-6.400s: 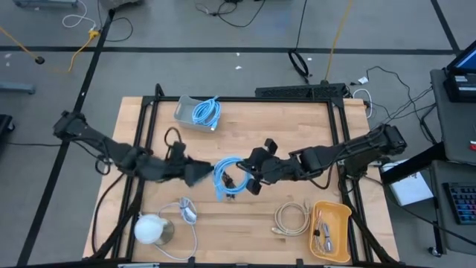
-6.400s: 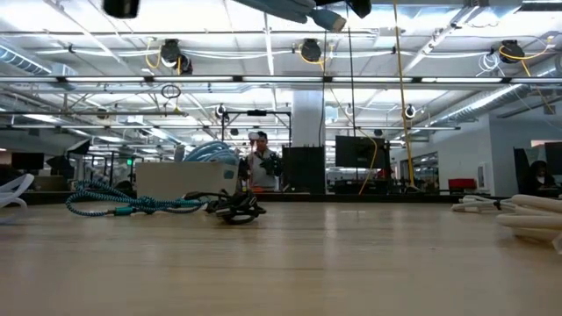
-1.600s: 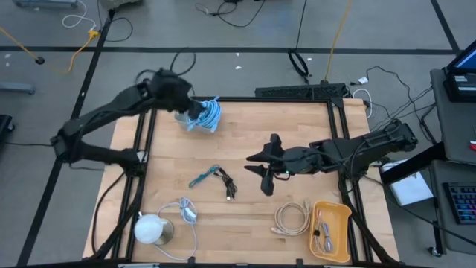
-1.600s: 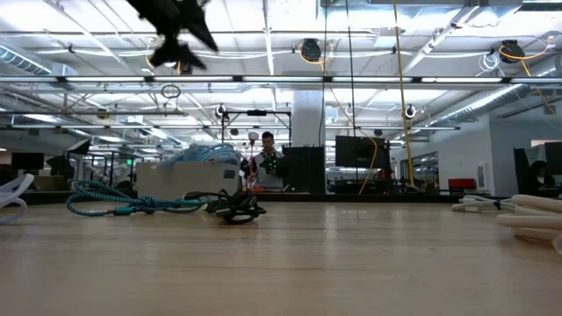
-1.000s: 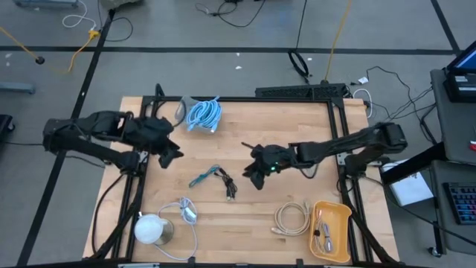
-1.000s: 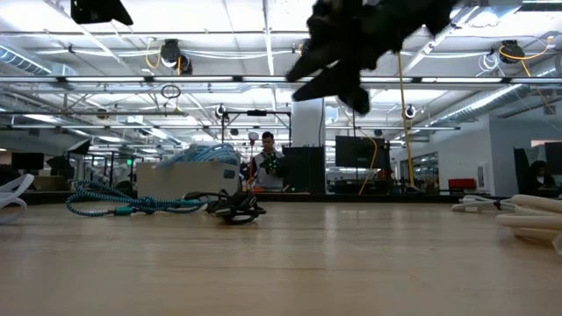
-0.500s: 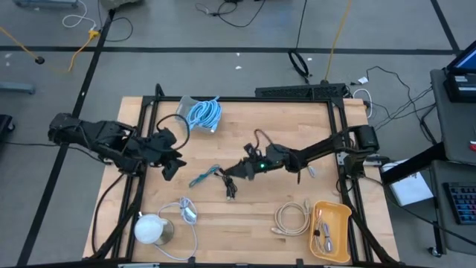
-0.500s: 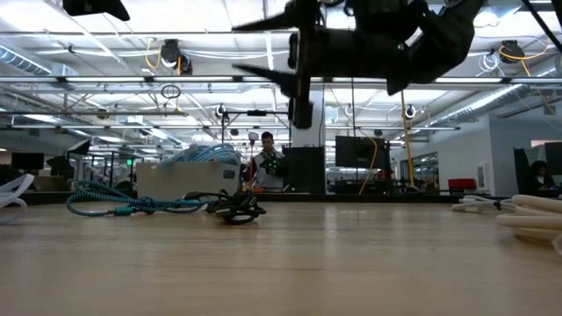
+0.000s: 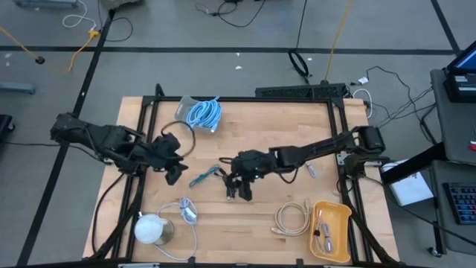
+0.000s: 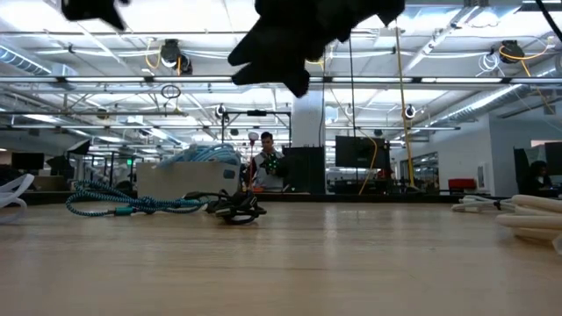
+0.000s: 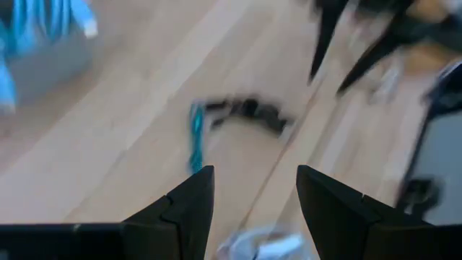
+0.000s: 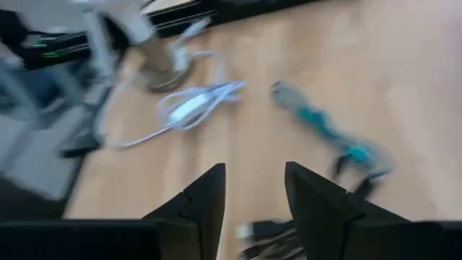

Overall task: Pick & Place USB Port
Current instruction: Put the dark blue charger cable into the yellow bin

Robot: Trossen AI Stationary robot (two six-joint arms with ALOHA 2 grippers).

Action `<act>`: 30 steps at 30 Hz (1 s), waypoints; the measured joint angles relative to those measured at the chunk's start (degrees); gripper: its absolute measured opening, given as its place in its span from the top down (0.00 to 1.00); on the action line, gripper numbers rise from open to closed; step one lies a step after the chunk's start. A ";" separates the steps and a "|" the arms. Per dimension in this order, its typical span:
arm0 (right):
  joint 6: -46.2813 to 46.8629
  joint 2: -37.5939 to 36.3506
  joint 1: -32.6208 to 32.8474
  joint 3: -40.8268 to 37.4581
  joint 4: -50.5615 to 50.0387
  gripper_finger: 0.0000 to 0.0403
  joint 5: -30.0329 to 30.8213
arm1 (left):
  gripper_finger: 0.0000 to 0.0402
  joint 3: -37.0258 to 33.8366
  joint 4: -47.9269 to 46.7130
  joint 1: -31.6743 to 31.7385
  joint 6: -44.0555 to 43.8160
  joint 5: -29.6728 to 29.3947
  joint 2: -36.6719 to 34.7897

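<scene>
High view over the wooden table [image 9: 297,134]: the right gripper [image 9: 239,187], jaws parted and empty, hangs over the dark plug end of a short teal-and-black USB cable [image 9: 214,177] lying loose at mid-table. The left gripper [image 9: 172,170] is still moving, high above the table and short of the cable's teal end, jaws also apart. The cable looks light and limp; its stiffer plug end seems the surest hold, since the braided cord would likely sag or slip.

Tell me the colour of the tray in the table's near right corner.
The tray is yellow; the high view shows it best.
</scene>
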 joint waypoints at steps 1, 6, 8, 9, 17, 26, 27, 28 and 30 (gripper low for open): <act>-1.05 0.05 0.15 1.11 -0.90 0.66 1.79 | 0.50 -1.43 -0.66 0.00 0.01 1.09 0.53; 0.75 -3.80 -0.24 3.20 -0.57 0.66 2.97 | 0.50 -13.06 5.77 0.06 -0.11 4.86 3.68; 1.86 -5.93 -0.42 3.18 -1.96 0.66 2.82 | 0.50 -18.35 15.63 0.02 -0.15 7.74 4.66; 2.05 -6.96 -0.48 3.15 -2.68 0.66 3.02 | 0.50 -20.51 19.98 -0.09 -0.67 8.20 5.24; 3.51 -16.41 0.38 3.06 -10.43 0.66 8.70 | 0.48 -25.01 25.45 -0.31 -2.98 1.36 7.93; 6.21 -21.22 2.54 3.04 -10.47 0.65 12.12 | 0.32 -28.08 36.80 4.17 0.53 6.50 15.85; 6.46 -21.21 2.65 3.04 -10.51 0.65 12.08 | 0.31 -28.04 37.88 4.61 0.90 6.71 16.53; 6.91 -21.15 2.85 3.04 -10.66 0.65 11.97 | 0.31 -28.03 38.45 4.93 1.09 6.82 17.25; 7.68 -21.15 3.32 3.04 -10.69 0.66 11.89 | 0.33 -28.04 38.65 5.50 1.58 6.91 18.46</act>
